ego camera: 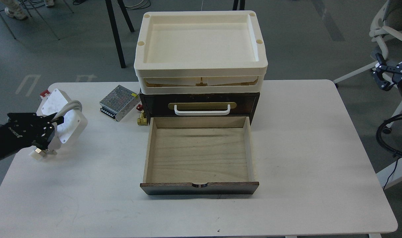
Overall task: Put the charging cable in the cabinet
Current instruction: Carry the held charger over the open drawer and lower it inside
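Observation:
The charging cable (pixel 66 119) is a flat white block with cord wrapped around it. My left gripper (pixel 50 130) is shut on it and holds it tilted above the table's left side. The cabinet (pixel 199 105) is a dark brown drawer unit at the table's middle back. Its lower drawer (pixel 199 155) is pulled out and shows an empty pale wood interior. Its upper drawer is shut, with a white handle (pixel 202 110) on a brass plate. My right gripper (pixel 382 74) hangs off the table's right edge, with its fingers apart and nothing between them.
Two cream plastic trays (pixel 200 49) are stacked on the cabinet. A silver perforated power-supply box (pixel 118 98) lies left of the cabinet, with a brass fitting (pixel 142 119) beside it. A white-and-red breaker block (pixel 45 94) is mostly hidden behind the cable block. A chair (pixel 386 29) stands far right.

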Controlling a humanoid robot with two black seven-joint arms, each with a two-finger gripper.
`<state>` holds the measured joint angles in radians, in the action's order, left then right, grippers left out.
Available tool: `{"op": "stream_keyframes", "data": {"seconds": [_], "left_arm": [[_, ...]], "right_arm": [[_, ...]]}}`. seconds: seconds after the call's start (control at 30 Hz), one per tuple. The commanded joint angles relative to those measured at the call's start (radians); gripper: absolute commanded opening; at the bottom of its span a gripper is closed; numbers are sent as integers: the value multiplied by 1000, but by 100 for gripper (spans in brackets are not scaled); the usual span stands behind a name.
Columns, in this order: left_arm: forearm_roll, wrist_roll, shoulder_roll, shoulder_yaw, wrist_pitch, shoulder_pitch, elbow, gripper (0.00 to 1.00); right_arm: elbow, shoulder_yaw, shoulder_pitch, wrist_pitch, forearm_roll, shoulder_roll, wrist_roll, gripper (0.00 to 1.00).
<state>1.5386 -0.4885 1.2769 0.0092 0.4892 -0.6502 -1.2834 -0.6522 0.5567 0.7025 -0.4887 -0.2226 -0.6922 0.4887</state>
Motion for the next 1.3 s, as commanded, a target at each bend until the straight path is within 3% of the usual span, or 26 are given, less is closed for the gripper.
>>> {"op": "stream_keyframes", "data": {"seconds": [0.0, 0.17, 0.43, 0.9, 1.07, 1.27], "left_arm": [[-144, 0, 125, 1, -1, 59, -261, 0], [-186, 0, 52, 6, -1, 131, -445, 0], [-183, 0, -220, -2, -1, 165, -456, 0], [-195, 0, -364, -106, -1, 146, -458, 0], [-224, 0, -454, -110, -1, 153, -415, 2], [-258, 0, -620, -107, -1, 153, -226, 4]], "right_arm": [[12, 0, -1, 0, 0, 0, 0, 100], [25, 0, -11, 0, 0, 2, 0, 100], [39, 0, -14, 0, 0, 3, 0, 100], [45, 0, -60, 0, 0, 11, 0, 100], [45, 5, -66, 0, 0, 11, 0, 100], [43, 19, -67, 0, 0, 14, 0, 100]]}}
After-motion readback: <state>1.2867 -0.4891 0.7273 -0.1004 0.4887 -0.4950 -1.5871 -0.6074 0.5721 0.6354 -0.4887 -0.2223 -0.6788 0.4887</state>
